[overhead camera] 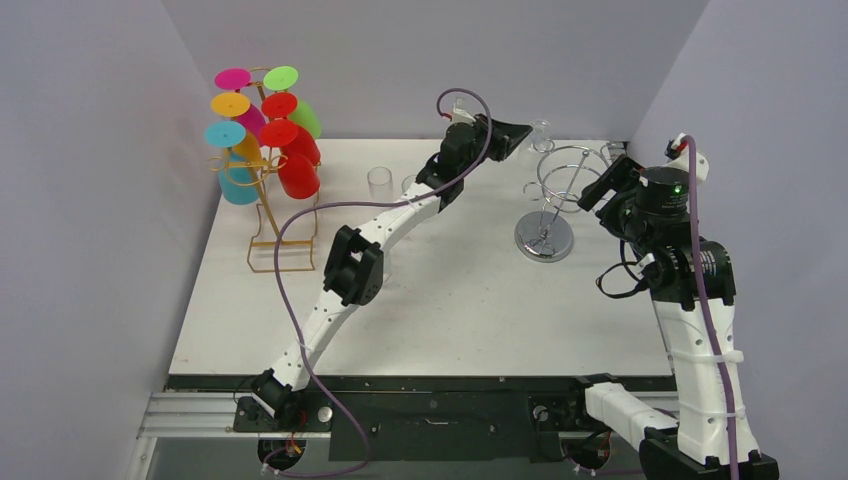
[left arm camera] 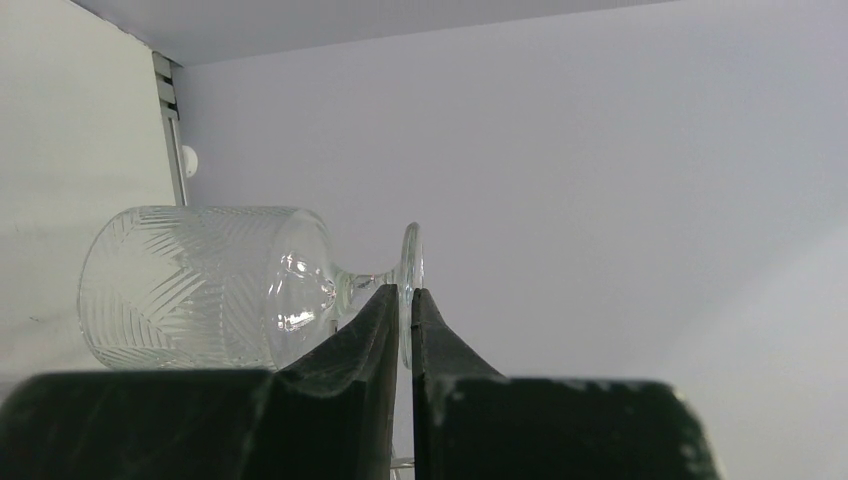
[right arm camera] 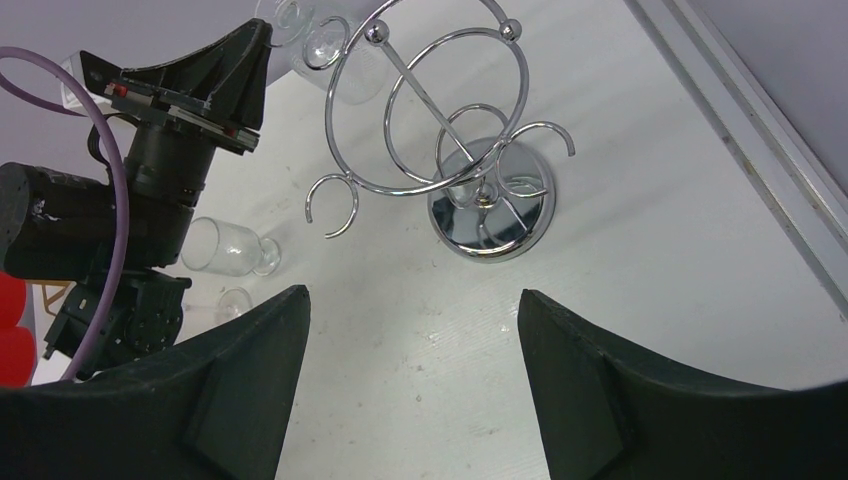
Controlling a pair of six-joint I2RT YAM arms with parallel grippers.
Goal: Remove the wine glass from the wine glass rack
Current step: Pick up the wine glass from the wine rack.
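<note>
The wine glass (left arm camera: 200,285) is clear with a cut pattern and hangs upside down in the air. My left gripper (left arm camera: 405,292) is shut on the rim of its round foot (left arm camera: 411,250). In the top view that gripper (overhead camera: 526,132) holds the glass (overhead camera: 542,134) just beyond the far rings of the chrome wine glass rack (overhead camera: 562,176). Whether glass and rack touch I cannot tell. The right wrist view shows the rack (right arm camera: 420,120), its disc base (right arm camera: 535,215) and the held glass (right arm camera: 300,25) at the top edge. My right gripper (right arm camera: 410,300) hangs open and empty to the rack's right (overhead camera: 598,186).
Two more clear glasses (overhead camera: 380,182) (overhead camera: 408,186) stand on the white table (overhead camera: 450,310) left of the left forearm; two appear in the right wrist view (right arm camera: 225,248). A gold wire stand with several coloured cups (overhead camera: 265,130) stands at the far left. Grey walls close three sides.
</note>
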